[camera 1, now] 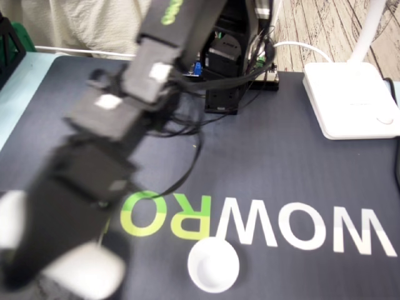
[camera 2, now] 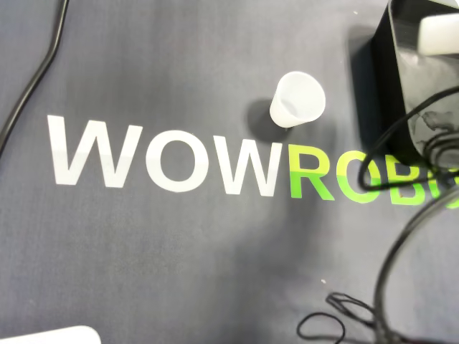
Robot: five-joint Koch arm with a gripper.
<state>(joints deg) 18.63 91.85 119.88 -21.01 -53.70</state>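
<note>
Going L to R in the fixed view: the arm (camera 1: 106, 144) takes up the whole left side, v blurry. Its gripper (camera 1: 53, 256) sits at the bottom left corner, raised over the black tray. We can make out two whitish blobs there, but tbh we can't tell how far the jaws are closed, it's too smeared. Something is most likely clamped in it afaict.

Next over is the cup (camera 1: 214, 265), white and upright with the open end up. It stands on the mat right under the W/R join of the lettering (camera 1: 262, 225). It's to the right of the gripper, near it but clearly apart, no contact. The overhead view shows the same cup (camera 2: 297, 99) standing free just above the letters, with the black tray over at the right edge.

Far right is the lamp base (camera 1: 350, 100), well away from the action.

Progress imo: partway through. The cup isn't grabbed or lifted, but something else is most likely already gripped and held up.

Counts:
- 1 arm
- 1 gripper
- 1 cup
- 1 mat on the worktop (camera 1: 15, 94)
- 1 lamp base
- cables (camera 1: 187, 169): a few loops, exact no. hard to call
</note>
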